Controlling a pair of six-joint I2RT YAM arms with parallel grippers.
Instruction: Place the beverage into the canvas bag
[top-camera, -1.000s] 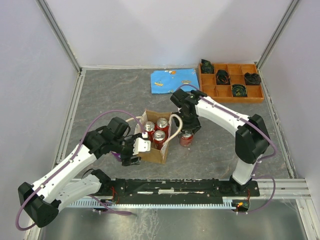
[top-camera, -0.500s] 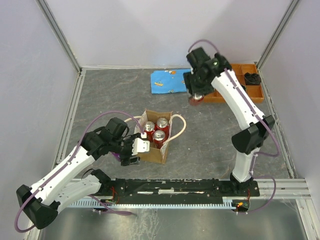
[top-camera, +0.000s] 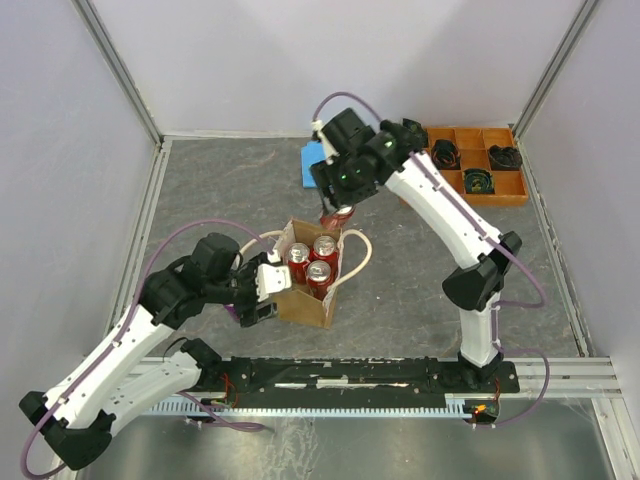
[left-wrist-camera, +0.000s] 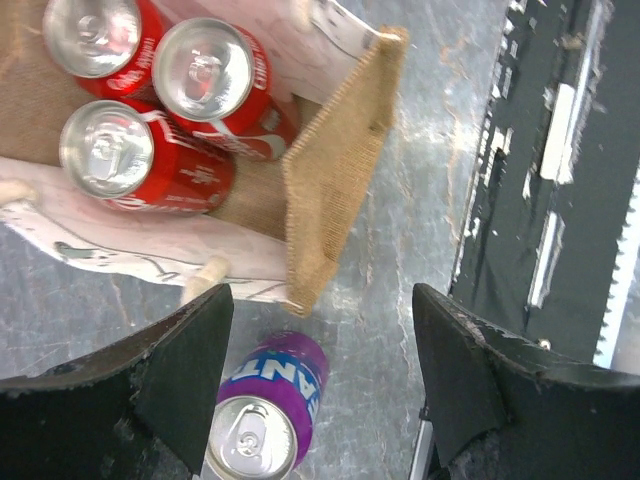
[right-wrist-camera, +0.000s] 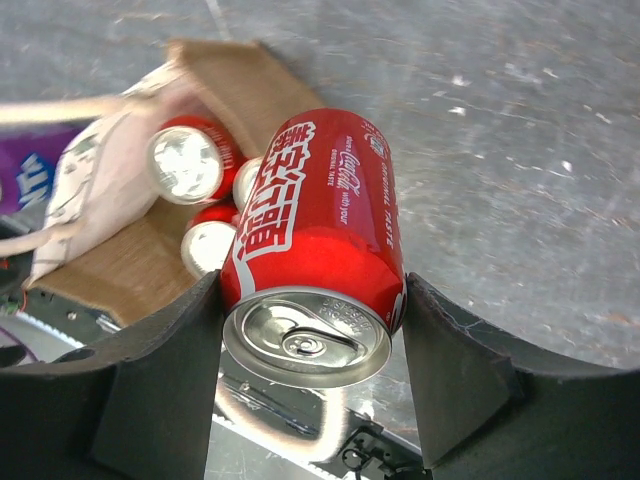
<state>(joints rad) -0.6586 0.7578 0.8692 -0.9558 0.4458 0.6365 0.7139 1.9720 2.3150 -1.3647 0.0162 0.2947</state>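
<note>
Red cola can (right-wrist-camera: 318, 225) is clamped tight in the right gripper (top-camera: 338, 203), up over the far edge of the canvas bag (top-camera: 303, 308), not in it yet. Bag's got three red cans (top-camera: 311, 262) standing inside. Left gripper (left-wrist-camera: 320, 390) is spread wide at the bag's near corner, and a purple can (left-wrist-camera: 268, 420) sits just beside that corner.

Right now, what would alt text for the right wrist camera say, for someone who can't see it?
A red can fills the middle, top toward the camera, clamped between the two dark fingers of the right gripper. Beyond it, an open bag on the grey table holds three more red cans.
</note>
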